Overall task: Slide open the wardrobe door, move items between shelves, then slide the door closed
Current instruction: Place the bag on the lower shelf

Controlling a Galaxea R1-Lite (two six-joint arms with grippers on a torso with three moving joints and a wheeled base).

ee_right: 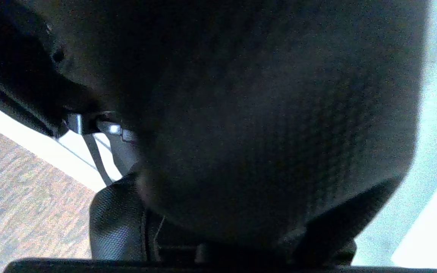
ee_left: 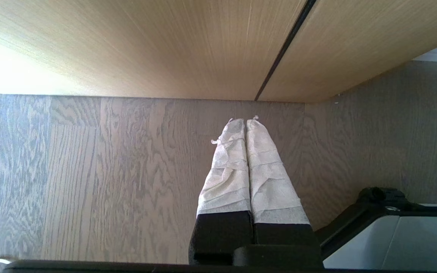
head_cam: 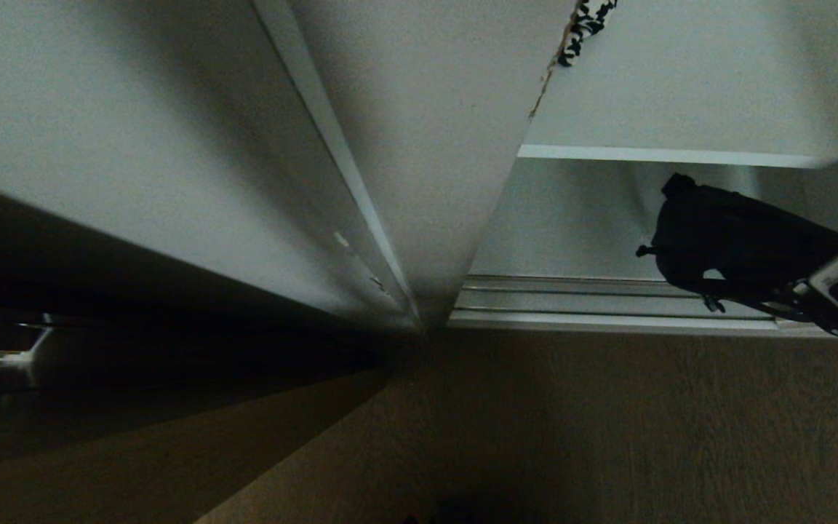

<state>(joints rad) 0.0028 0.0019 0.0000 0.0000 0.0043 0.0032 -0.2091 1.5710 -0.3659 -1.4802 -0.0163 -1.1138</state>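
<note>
Right wrist view shows you the black bag (ee_right: 264, 132) pressed against the lens, so the right gripper (head_cam: 801, 291) is clamped on it, held clear above the door track at the right. Left gripper (ee_left: 246, 125) hangs closed, parked over floor. Farther back, a white shelf (head_cam: 666, 154) waits, likely your target.

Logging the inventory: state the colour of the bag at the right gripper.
Matte black bag, plain with a fine woven texture; best seen in the head view against the white wardrobe interior.
</note>
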